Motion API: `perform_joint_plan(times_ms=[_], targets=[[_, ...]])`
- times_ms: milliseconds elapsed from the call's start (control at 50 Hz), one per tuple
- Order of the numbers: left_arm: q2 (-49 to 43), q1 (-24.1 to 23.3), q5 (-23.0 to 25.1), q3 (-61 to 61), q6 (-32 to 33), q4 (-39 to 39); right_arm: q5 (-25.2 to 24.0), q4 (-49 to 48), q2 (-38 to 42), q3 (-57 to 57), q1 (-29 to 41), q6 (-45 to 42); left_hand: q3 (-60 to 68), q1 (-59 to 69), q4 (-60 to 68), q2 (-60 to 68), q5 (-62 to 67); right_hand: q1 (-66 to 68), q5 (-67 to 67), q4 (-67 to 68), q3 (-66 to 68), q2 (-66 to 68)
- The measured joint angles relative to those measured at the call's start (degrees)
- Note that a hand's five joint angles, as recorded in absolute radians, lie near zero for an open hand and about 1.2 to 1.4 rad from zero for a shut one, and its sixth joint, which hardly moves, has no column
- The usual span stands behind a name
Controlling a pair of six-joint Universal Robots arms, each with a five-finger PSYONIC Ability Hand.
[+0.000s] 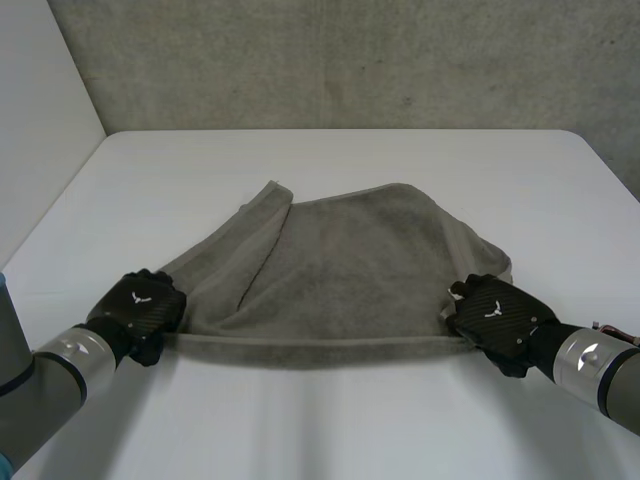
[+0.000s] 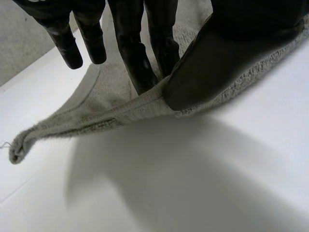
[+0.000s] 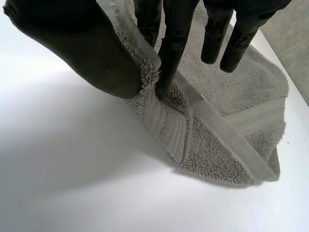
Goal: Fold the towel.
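The grey terry towel (image 1: 350,270) is spread mid-table (image 1: 330,160), a bit skewed, its near hem held taut left to right between both hands. The near edge, a little in from the left corner, is pinched between thumb and fingers of the left hand (image 1: 143,305), and a little in from the right corner, the same way by the right hand (image 1: 497,315). The rest lies on the far side of both hands, so the fold probably gets carried away from the robot. Loopy pile, flat woven band, floppy stuff.
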Motion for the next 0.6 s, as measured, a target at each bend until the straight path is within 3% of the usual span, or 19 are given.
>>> perform_joint_plan(times_ms=[280,460,600], targets=[[6.7,-0.3,1.3,4.0,-3.6,-0.4,-1.3,6.9,-5.9,-6.6,1.1,-0.1,0.0,0.1,0.0,0.0,0.2,0.3,0.3,0.0,0.0,0.0],[-2.8,-1.8,1.0,17.1,-5.4,1.3,2.2,2.1,3.3,-21.8,7.3,0.0,0.0,0.1,0.0,0.0,0.2,0.5,0.5,0.0,0.0,0.1],[-15.1,-4.4,-1.0,38.1,-7.2,7.2,7.7,-10.9,13.2,-41.4,12.5,2.2,0.0,0.1,0.0,0.1,0.2,0.5,0.5,0.0,0.0,0.3]])
